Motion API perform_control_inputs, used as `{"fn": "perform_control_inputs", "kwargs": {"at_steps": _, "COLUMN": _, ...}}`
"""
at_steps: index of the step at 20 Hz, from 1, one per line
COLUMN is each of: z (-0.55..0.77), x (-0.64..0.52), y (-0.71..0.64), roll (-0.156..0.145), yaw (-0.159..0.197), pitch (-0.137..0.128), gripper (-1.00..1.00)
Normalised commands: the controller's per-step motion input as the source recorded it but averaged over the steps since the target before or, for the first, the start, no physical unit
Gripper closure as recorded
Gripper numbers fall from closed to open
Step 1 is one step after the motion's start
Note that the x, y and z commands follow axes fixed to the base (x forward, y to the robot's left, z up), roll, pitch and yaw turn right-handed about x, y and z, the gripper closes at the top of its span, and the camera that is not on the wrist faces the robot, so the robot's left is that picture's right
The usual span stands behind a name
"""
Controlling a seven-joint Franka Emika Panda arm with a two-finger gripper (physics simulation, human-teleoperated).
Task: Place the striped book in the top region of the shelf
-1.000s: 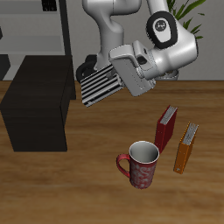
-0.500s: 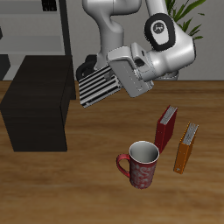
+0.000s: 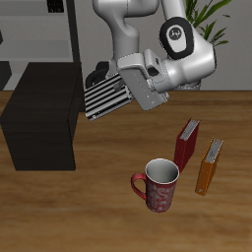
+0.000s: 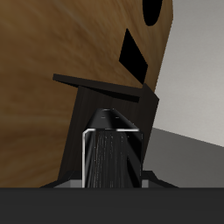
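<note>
Spreading under everything is the wooden table [image 3: 118, 207], and the shelf [image 3: 41, 116] serves as the landmark on it: a low matte-black box with a flat top, standing toward the table's back. Behind the shelf rises a tall grey open-frame rack [image 3: 59, 34]. Above the table beside the shelf hangs the white Franka arm [image 3: 182, 54], its forearm bent across toward the shelf. At the arm's end the gripper [image 3: 126, 91] is clamped on the striped book [image 3: 106, 98], its fingers closed against the book's covers; the book is held in the air, tilted, with its black-and-white striped cover showing and its lower corner just beside the shelf's near upper edge, below the level of the shelf's top and not touching it. In the wrist view the striped book [image 4: 109, 149] fills the space between the fingers, with the dark shelf [image 4: 101, 92] and the wood beyond it. Well apart from the shelf, nearer the table's front edge, stands a red patterned mug [image 3: 158, 184]. Beside the mug, farther from the shelf, stand a red book [image 3: 186, 144] and an orange book [image 3: 209, 165], both upright.
</note>
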Motion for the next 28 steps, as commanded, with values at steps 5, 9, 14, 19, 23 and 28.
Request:
{"fn": "perform_control_inputs", "kwargs": {"at_steps": 5, "z": -0.05, "x": 0.07, "y": -0.17, "roll": -0.018, "yaw": -0.006, "pitch": 0.013, "gripper": 1.00}}
{"fn": "perform_control_inputs", "kwargs": {"at_steps": 9, "z": -0.06, "x": 0.05, "y": -0.17, "roll": -0.022, "yaw": -0.007, "pitch": 0.020, "gripper": 1.00}}
{"fn": "perform_control_inputs", "kwargs": {"at_steps": 14, "z": -0.10, "x": 0.04, "y": -0.12, "roll": -0.018, "yaw": 0.007, "pitch": 0.014, "gripper": 1.00}}
{"fn": "perform_control_inputs", "kwargs": {"at_steps": 19, "z": -0.10, "x": 0.05, "y": -0.14, "roll": -0.024, "yaw": -0.006, "pitch": 0.027, "gripper": 1.00}}
{"fn": "perform_control_inputs", "kwargs": {"at_steps": 23, "z": -0.07, "x": 0.09, "y": -0.11, "roll": -0.022, "yaw": -0.005, "pitch": 0.008, "gripper": 1.00}}
{"fn": "perform_control_inputs", "kwargs": {"at_steps": 28, "z": -0.11, "x": 0.08, "y": -0.08, "roll": -0.010, "yaw": -0.003, "pitch": 0.027, "gripper": 1.00}}
